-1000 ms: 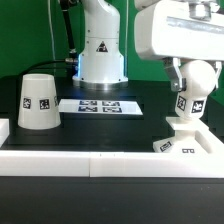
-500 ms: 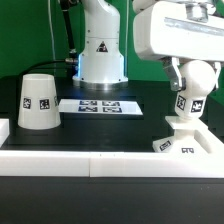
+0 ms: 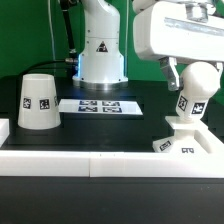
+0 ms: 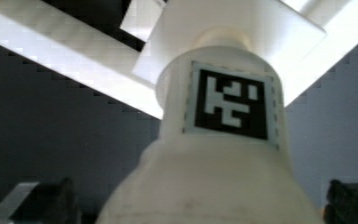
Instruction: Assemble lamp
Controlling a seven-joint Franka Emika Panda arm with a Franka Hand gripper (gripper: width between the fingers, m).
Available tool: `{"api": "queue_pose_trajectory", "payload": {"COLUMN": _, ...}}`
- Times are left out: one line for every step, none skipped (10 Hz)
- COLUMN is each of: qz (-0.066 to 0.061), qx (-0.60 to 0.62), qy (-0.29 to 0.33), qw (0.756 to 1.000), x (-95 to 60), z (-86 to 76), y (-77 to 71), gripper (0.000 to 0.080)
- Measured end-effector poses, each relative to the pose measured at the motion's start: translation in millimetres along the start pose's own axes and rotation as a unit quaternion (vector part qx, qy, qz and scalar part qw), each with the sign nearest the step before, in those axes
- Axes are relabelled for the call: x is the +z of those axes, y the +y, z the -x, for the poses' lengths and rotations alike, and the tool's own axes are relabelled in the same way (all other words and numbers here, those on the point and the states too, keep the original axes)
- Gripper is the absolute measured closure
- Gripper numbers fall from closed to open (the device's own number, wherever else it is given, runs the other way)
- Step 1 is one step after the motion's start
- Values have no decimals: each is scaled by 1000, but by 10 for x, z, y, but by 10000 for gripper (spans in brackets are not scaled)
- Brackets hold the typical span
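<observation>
The round bulb (image 3: 191, 103) stands leaning to the right on the flat square base (image 3: 184, 143) at the exterior view's right, against the white front rail. My gripper (image 3: 190, 88) is lowered over the bulb. In the wrist view the bulb (image 4: 220, 120) with its tag fills the middle. My gripper (image 4: 201, 205) has one dark finger on each side, each with a gap to the bulb, so it is open around it. The tapered shade (image 3: 38, 102) stands mouth down at the exterior view's left, far from the gripper.
The marker board (image 3: 90, 105) lies flat between the shade and the base, in front of the robot's pedestal (image 3: 101, 60). A white rail (image 3: 100, 160) runs along the table's front edge, with a short side piece at the left (image 3: 4, 128).
The gripper has shifted very slightly sideways and opened wider around the bulb. The bulb, base and shade stay where they were.
</observation>
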State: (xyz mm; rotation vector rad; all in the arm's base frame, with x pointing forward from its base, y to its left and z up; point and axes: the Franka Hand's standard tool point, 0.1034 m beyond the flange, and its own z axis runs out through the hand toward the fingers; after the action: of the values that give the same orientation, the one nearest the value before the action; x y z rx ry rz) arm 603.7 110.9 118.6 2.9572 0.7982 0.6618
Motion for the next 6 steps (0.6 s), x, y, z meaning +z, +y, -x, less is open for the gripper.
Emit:
{"api": "queue_pose_trajectory", "payload": {"qz": -1, "qx": 0, "qy": -5, "qw": 1000, "x": -58, "z": -20, "y": -21, "gripper": 101}}
{"api": "queue_pose_trajectory", "payload": {"qz": -1, "qx": 0, "qy": -8, "qw": 1000, "x": -133, "z": -47, "y": -10, "gripper": 101}}
{"api": "queue_pose_trajectory", "payload": {"qz": 0, "qx": -1, "qy": -9, "qw": 1000, "x": -213, "z": -84, "y": 9, "gripper": 101}}
{"api": "queue_pose_trajectory", "payload": {"qz": 1, "qx": -2, "qy": -9, "qw": 1000, "x": -269, "z": -113, "y": 21, "gripper": 101}}
{"api": "queue_pose_trajectory", "payload": {"qz": 0, "qx": -2, "qy": -9, "qw": 1000, "x": -247, "z": -102, "y": 16, "gripper": 101}}
{"api": "queue_pose_trajectory", "payload": {"qz": -2, "qx": -2, "qy": -16, "qw": 1000, "x": -240, "z": -85, "y": 3, "gripper": 101}}
